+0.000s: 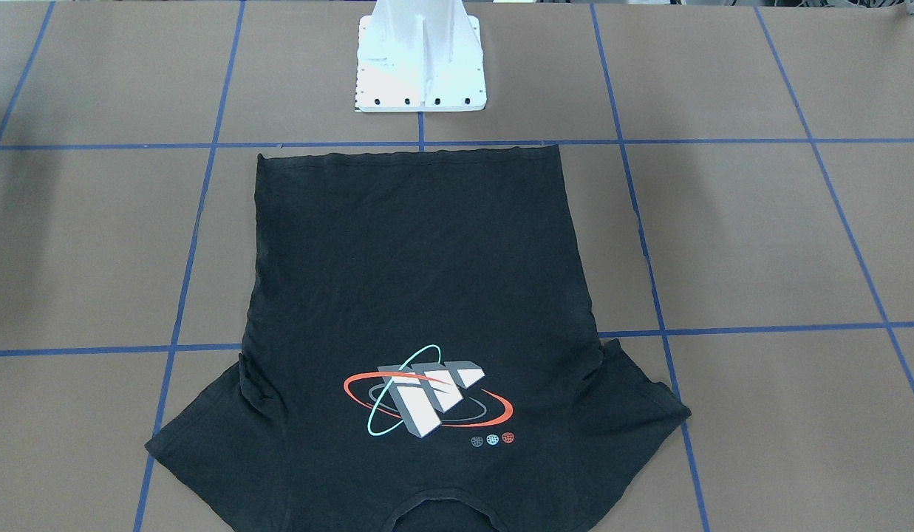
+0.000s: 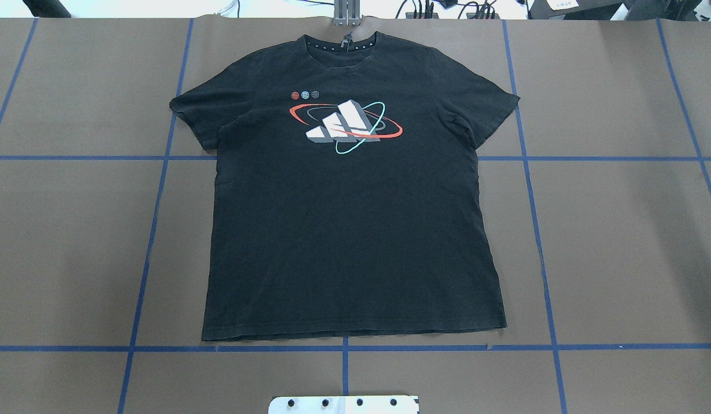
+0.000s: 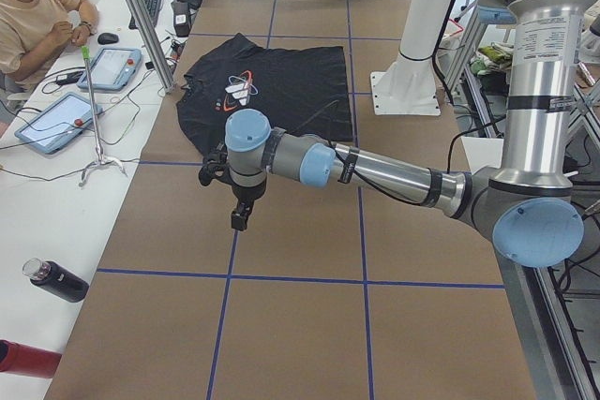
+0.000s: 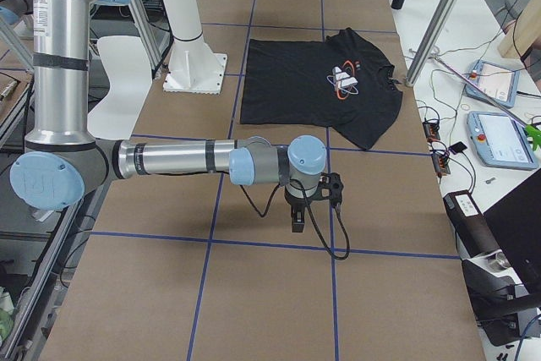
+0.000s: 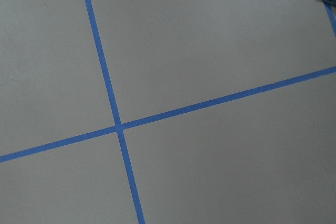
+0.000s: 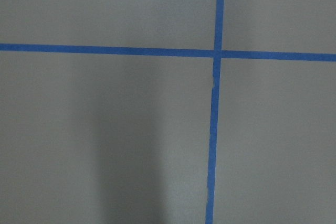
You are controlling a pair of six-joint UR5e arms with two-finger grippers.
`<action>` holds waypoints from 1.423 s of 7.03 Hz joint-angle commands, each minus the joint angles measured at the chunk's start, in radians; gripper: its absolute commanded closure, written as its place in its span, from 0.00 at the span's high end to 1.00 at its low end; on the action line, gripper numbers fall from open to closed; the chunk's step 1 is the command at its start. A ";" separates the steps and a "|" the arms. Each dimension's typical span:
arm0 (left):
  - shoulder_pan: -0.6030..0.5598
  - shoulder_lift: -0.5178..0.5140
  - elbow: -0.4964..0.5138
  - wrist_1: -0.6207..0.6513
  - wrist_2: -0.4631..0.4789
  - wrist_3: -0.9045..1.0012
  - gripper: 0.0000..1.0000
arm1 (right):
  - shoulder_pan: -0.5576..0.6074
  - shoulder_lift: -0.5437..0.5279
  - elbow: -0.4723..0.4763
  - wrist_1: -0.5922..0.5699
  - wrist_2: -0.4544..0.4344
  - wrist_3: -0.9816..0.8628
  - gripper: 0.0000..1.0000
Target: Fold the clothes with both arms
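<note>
We see the black T-shirt [image 2: 349, 230] lying flat and face up at the middle of the table [image 2: 619, 230], nothing folded yet. Taking the overhead view as our dial, its collar [image 2: 346, 41] points to 12 o'clock, away from the robot, and its hem [image 2: 355, 333] runs along a blue tape line [image 2: 73, 348] at 6 o'clock, just short of the white pedestal base [image 1: 420, 74]. The print [image 2: 346, 126] sits high on the chest and both sleeves are spread out. We judge this layout is meant to give each arm one side of the garment.

The left arm [image 3: 375, 170] reaches out at 9 o'clock of the shirt, its left gripper [image 3: 241, 217] pointing down over bare paper, well apart from the cloth. The right arm [image 4: 169, 158] mirrors it at 3 o'clock, with the right gripper [image 4: 297, 219] also clear of the shirt. Only the side views show the grippers, so we cannot tell how their jaws stand; both wrist views show only paper and tape. We read this as a parked pose that leaves the shirt unobstructed before the first grasp
</note>
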 commanded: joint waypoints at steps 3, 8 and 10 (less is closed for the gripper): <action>-0.002 0.008 -0.002 0.009 0.053 0.003 1.00 | 0.001 0.035 0.089 -0.154 0.006 -0.035 1.00; 0.002 0.022 -0.043 -0.017 0.112 0.008 1.00 | -0.013 0.014 0.082 0.000 0.041 -0.021 1.00; 0.001 0.031 -0.040 -0.100 0.108 0.003 1.00 | -0.054 0.065 0.001 0.153 0.050 -0.009 1.00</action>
